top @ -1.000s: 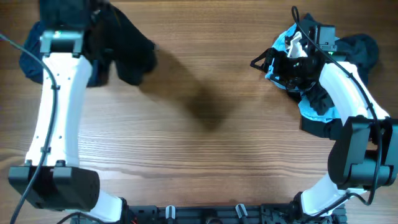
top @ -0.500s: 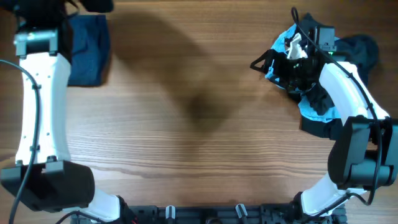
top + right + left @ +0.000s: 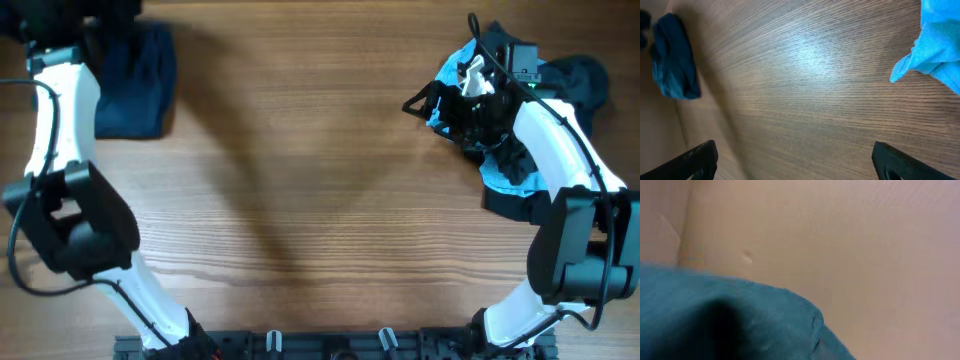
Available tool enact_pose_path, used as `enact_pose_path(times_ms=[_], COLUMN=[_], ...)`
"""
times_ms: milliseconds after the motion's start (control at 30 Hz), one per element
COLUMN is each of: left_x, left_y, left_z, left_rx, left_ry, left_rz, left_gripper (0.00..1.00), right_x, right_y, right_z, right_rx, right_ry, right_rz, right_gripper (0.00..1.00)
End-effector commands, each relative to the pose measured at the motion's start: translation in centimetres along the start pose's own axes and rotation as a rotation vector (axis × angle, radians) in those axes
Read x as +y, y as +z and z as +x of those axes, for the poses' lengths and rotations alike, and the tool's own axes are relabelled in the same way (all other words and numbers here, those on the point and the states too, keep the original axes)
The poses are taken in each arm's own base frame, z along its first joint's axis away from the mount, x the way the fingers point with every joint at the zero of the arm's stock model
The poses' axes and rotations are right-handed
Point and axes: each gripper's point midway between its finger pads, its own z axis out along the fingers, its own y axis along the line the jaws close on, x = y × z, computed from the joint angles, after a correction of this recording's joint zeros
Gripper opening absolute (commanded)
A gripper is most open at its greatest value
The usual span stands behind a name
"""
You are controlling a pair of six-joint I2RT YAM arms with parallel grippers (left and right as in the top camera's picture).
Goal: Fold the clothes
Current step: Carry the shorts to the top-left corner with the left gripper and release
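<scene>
1. Clothes are found in two places. A dark blue garment [image 3: 135, 85] lies flat and squared off near the far left corner of the counter [image 3: 320, 220]. A crumpled pile [image 3: 510, 172] of light blue and dark pieces sits at the far right, partly under the right arm [image 3: 555, 130].
2. The dark blue garment is judged folded and set aside. The crumpled pile is judged not yet folded, so most of the work appears to be left.
3. The right claw [image 3: 795, 161] is spread wide and holds nothing. It is aimed across bare wood, with a corner of the light blue garment [image 3: 940, 40] just beside it.
4. The left claw cannot be made out. Its camera is filled by blurred teal cloth [image 3: 715, 320] and a pale surface, so its state cannot be told.
5. Bare wood is seen across the whole middle of the counter, well apart from both heaps, so room for spreading a piece is judged ample.
6. The crumpled pile is crowded toward the right and far edges. The folded piece is tucked near the far left edge beside the raised left arm [image 3: 60, 110].
</scene>
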Motion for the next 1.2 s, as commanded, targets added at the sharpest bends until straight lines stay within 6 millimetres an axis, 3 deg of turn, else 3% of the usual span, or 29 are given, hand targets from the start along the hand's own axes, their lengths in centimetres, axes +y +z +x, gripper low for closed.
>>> enact_pose_path(times_ms=[0,133,333,500,600,667,933,1000,1067,1100,1167], left_x=[-1.4,-1.7,1.2,2.8,4.3,5.9,12.4,12.8,12.4,12.1,10.8], left_y=[0.6,0.8,1.4,0.2,-1.6,-3.3,-12.3,-13.6,-14.8,-15.1,-15.9], left_z=[-0.6,0.5,6.2,10.3,12.1,12.9,15.7,15.7,14.8,14.4,11.9], left_rx=[-0.039,-0.002,0.175,0.393,0.549,0.656,1.029,1.066,1.085,1.085,1.048], left_ry=[-0.043,-0.057,-0.038,-0.050,-0.083,-0.117,-0.241,-0.254,-0.251,-0.251,-0.233], left_rz=[0.084,0.112,0.031,0.041,0.039,0.008,-0.273,-0.304,-0.313,-0.313,-0.285], left_gripper=[0.04,0.04,0.04,0.09,0.11,0.04,0.04,0.10,0.23,0.35,0.87], right_x=[0.6,0.6,0.6,0.2,0.1,-0.3,-0.3,-0.3,-0.3,-0.2,0.1], right_y=[-0.8,-0.8,-0.8,-0.8,-0.8,-0.9,-0.9,-0.9,-0.9,-0.9,-0.8], right_z=[-0.6,-0.6,-0.6,-0.9,-0.9,-1.1,-1.5,-1.5,-1.5,-1.4,-1.4], right_rx=[-0.032,-0.032,-0.035,-0.046,-0.049,-0.057,-0.073,-0.072,-0.071,-0.070,-0.066], right_ry=[-0.039,-0.039,-0.042,-0.045,-0.048,-0.048,-0.054,-0.054,-0.053,-0.053,-0.055], right_rz=[0.012,0.012,0.011,0.032,0.039,0.063,0.066,0.066,0.065,0.062,0.047], right_gripper=[1.00,1.00,1.00,1.00,1.00,1.00,1.00,1.00,1.00,1.00,1.00])
